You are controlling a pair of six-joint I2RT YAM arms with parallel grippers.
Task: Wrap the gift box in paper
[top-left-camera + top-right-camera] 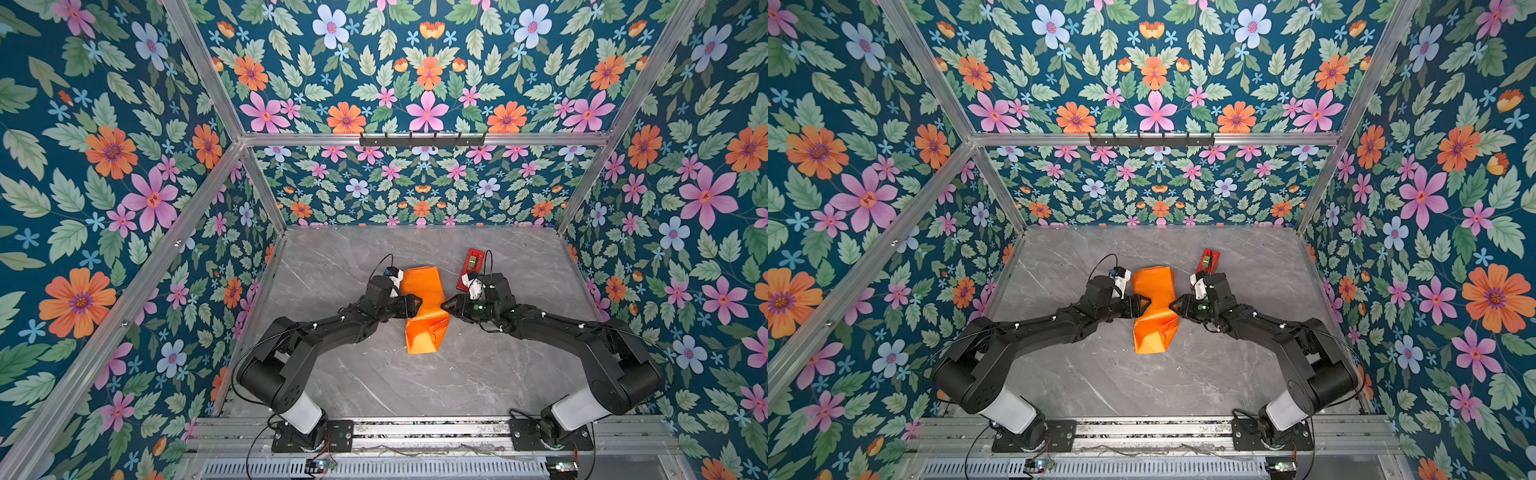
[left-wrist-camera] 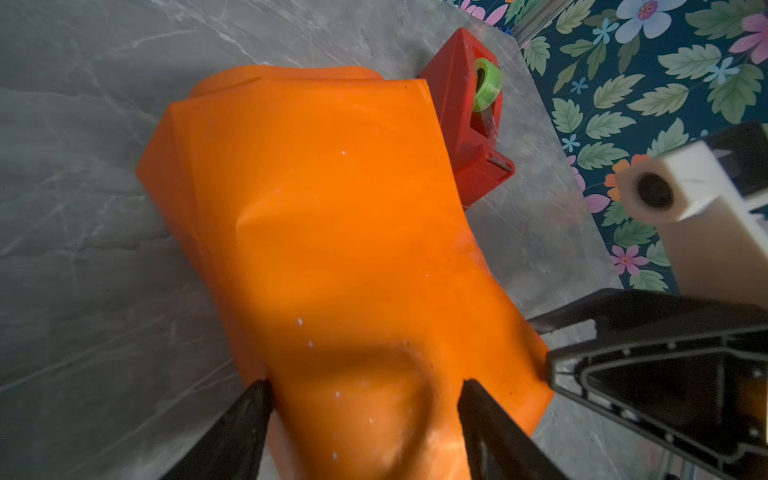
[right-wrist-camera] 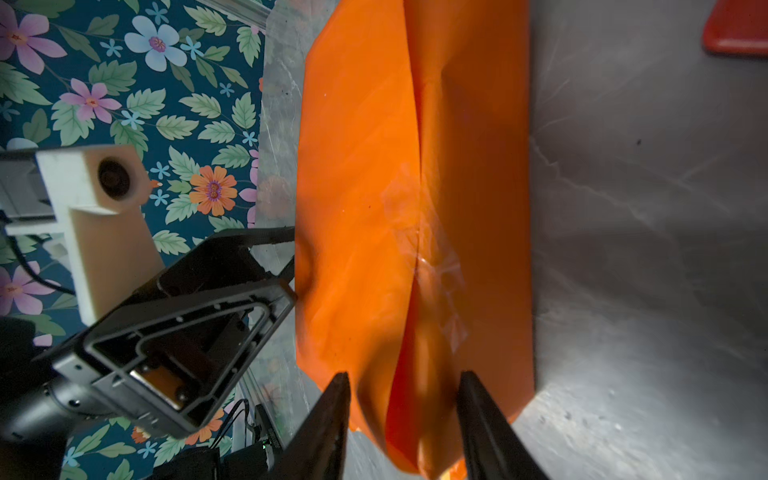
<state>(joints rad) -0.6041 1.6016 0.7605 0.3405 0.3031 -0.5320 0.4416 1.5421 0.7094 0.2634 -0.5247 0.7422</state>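
1. Fingers (image 2: 245, 424) of my left gripper (image 2: 365, 388) stand well apart, with the tips set against the paper (image 2: 332, 228) on either side of a soft bulge. I see nothing clamped.
2. My right gripper (image 3: 403, 376) is likewise parted, its tips over the lapped seam, gripping nothing that I can make out.
3. In both top views the two meet the bundle at its waist from opposite sides, in the middle of the table (image 1: 374, 382). The red tape dispenser (image 1: 471, 268) lies just beyond the right one.
4. The gift box is hidden; I judge it sits inside the orange wrap.
5. Done, by my reading: the long sides are lapped over, with what looks like clear tape (image 3: 428, 257) on the seam. Left to do: both ends appear unfolded and untaped.
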